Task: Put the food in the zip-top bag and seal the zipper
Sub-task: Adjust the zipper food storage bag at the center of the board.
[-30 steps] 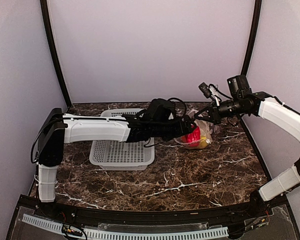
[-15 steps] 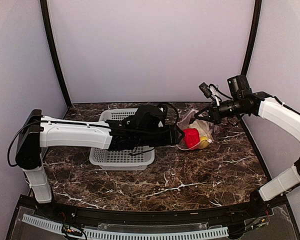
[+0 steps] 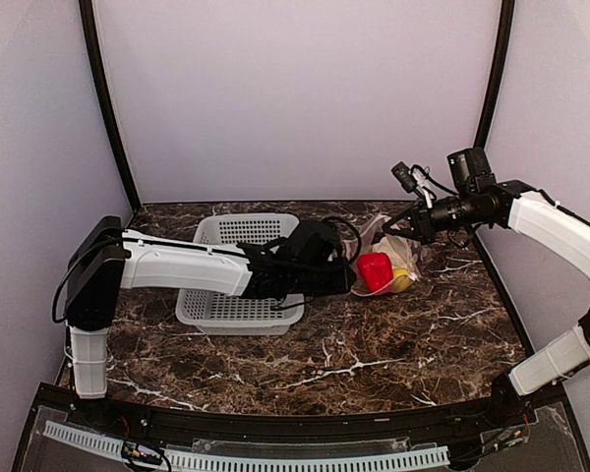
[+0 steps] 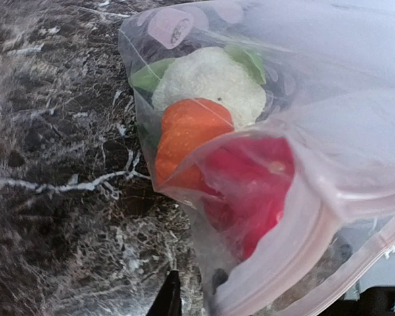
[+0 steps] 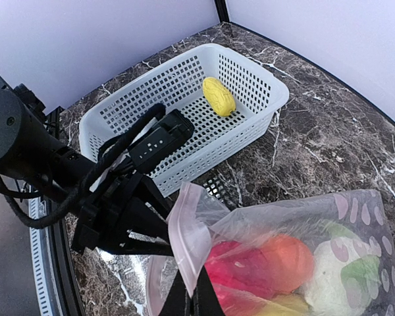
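- Right wrist view, loaded stock: the zip-top bag (image 5: pixel 355 217) holds a red piece (image 5: pixel 240 266), an orange piece (image 5: pixel 286 257), a pale whitish-green piece (image 5: pixel 336 270) and a bagged yellow piece (image 5: pixel 283 306).
- Outstanding: one loose yellow piece (image 5: pixel 218 96) lies in the white basket (image 5: pixel 204 148). The zipper (image 5: pixel 184 230) gapes, unsealed. I judge the task well past halfway.
- Right gripper (image 5: pixel 192 299): clamped on the bag's mouth strip, holding that lip up.
- Left gripper (image 5: pixel 141 234): at the bag's mouth, at 9 o'clock of the bag in the top view. I cannot tell whether it pinches the lower lip or merely flanks it.
- Location: the bag sits at 2 o'clock on the table (image 3: pixel 374 354), the basket at 10 o'clock, near each other.
- Edges: the rear wall at 12 o'clock and the side wall at 3 o'clock stand near the bag.
- Room: open marble lies toward 6 o'clock, and I would work from there.
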`<state>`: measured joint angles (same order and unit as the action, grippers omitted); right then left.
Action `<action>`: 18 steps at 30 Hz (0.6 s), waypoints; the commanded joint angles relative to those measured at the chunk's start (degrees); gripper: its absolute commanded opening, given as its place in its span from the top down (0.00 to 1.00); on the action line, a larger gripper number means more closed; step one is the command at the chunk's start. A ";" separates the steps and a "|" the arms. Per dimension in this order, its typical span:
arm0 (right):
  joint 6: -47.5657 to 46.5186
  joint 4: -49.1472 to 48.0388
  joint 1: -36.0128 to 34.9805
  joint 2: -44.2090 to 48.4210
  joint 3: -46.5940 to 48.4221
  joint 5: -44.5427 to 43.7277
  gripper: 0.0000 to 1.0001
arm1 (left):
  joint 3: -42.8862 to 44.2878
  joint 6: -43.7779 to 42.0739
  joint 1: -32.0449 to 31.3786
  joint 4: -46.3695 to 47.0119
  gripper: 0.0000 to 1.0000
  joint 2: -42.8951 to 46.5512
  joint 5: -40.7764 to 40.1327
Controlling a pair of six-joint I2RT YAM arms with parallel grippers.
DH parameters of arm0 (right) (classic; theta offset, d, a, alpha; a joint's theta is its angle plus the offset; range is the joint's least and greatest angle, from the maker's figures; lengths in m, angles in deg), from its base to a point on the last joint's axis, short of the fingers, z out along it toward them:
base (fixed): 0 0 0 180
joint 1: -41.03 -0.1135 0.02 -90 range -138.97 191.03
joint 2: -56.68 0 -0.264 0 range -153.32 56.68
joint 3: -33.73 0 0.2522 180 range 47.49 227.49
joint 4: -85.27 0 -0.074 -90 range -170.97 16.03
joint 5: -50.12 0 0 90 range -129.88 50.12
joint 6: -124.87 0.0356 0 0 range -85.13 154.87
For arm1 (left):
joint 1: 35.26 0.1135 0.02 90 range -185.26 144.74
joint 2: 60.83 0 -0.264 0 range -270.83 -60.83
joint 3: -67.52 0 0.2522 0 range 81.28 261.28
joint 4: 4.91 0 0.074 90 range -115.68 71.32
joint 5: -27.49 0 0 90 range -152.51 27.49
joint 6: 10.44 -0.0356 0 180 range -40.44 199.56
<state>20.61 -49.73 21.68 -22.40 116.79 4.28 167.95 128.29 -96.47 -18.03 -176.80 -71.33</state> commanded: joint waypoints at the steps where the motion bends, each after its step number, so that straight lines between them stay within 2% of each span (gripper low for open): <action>1: 1.00 -0.41 0.28 -1.24 2.28 0.79 1.00 | 2.23 -0.86 1.25 2.31 0.92 0.06 1.59; 3: 0.53 3.02 0.41 -2.11 6.96 -3.38 1.00 | 4.99 -2.37 1.45 1.10 0.98 0.74 2.89; 7: -0.29 7.25 1.70 -3.79 17.89 -19.64 1.00 | 10.40 -4.77 1.11 1.01 0.99 5.34 6.44; 9: -0.86 9.56 2.29 -6.12 22.26 -26.46 1.00 | 9.90 -4.25 0.74 2.91 0.99 7.95 6.77; 14: 0.47 12.42 5.05 -9.20 26.93 -25.11 1.00 | 10.80 -1.98 1.27 0.45 0.99 6.40 7.92; 16: 0.73 15.05 5.03 -10.87 28.68 -24.54 1.00 | 10.20 -0.37 1.57 2.24 0.99 5.40 11.50; 18: 0.53 15.50 5.07 -11.25 28.85 -23.96 1.00 | 10.34 -0.85 1.72 3.22 0.99 4.98 11.42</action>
<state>20.52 -36.94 25.83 -31.67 143.72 -17.24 178.66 126.39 -95.21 -14.88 -171.40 -63.24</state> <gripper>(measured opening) 0.005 0.011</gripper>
